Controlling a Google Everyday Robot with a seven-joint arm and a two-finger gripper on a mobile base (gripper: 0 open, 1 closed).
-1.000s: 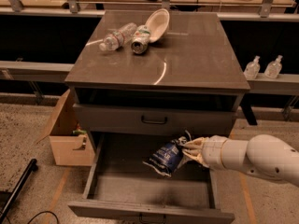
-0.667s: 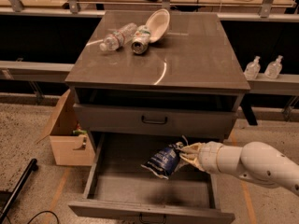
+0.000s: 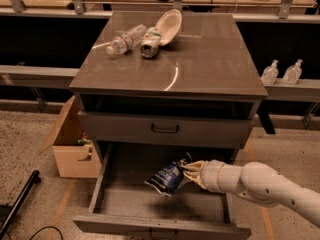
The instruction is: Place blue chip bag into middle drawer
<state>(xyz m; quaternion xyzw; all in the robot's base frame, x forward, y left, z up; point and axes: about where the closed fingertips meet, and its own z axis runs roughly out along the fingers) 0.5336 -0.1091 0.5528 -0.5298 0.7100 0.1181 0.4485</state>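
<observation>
The blue chip bag [image 3: 166,177] is a crumpled dark blue foil bag with white lettering. My gripper [image 3: 187,170] is shut on its right edge and holds it inside the open middle drawer [image 3: 114,199], above the grey base panel. My white arm [image 3: 260,183] reaches in from the right over the drawer's right wall. The drawer is pulled out wide from the cabinet, below a shallower closed drawer front [image 3: 165,129] with a black handle.
On the cabinet top [image 3: 200,59] lie a clear plastic bottle [image 3: 125,39], a crushed can [image 3: 149,42] and a white bowl [image 3: 168,26]. A cardboard box [image 3: 72,144] stands left of the cabinet. Two sanitizer bottles [image 3: 281,73] stand on a ledge at right.
The gripper and the bag have moved a little left and lower into the drawer.
</observation>
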